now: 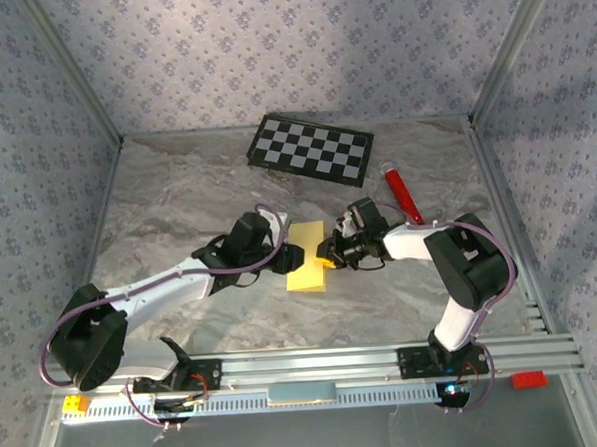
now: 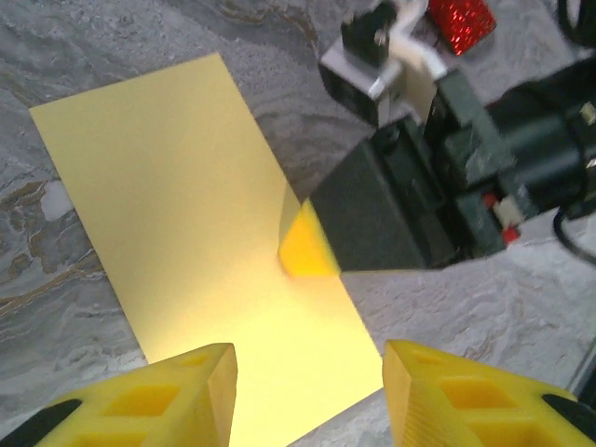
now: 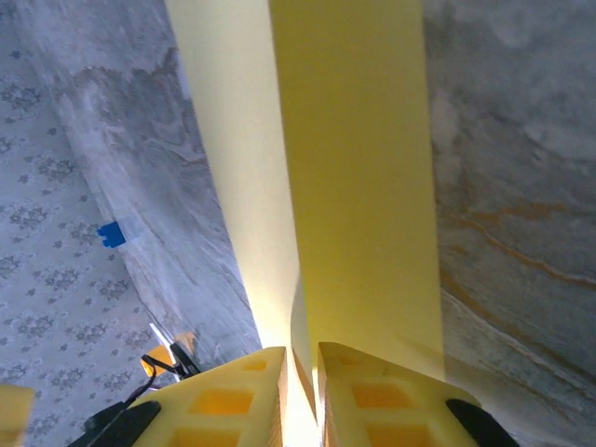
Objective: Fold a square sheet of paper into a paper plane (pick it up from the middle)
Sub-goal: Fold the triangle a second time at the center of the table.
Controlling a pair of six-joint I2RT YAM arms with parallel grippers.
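The square sheet of paper [image 1: 309,270] lies on the marble table as a pale-yellow rectangle that looks folded in half, long side running away from the arms. In the right wrist view the paper [image 3: 358,186] shows two layers, and my right gripper [image 3: 300,358] is nearly shut with the sheet's edge pinched between its fingers. From above, that right gripper [image 1: 327,252] sits at the paper's right edge. My left gripper [image 1: 293,256] is at the left edge. Its yellow fingers [image 2: 191,391] stand apart over the near end of the paper [image 2: 186,205], holding nothing.
A black-and-white checkerboard panel [image 1: 311,149] lies at the back of the table. A red tube [image 1: 401,195] rests to the right, just behind the right arm, and the red tube [image 2: 458,19] also appears in the left wrist view. Patterned walls close in three sides.
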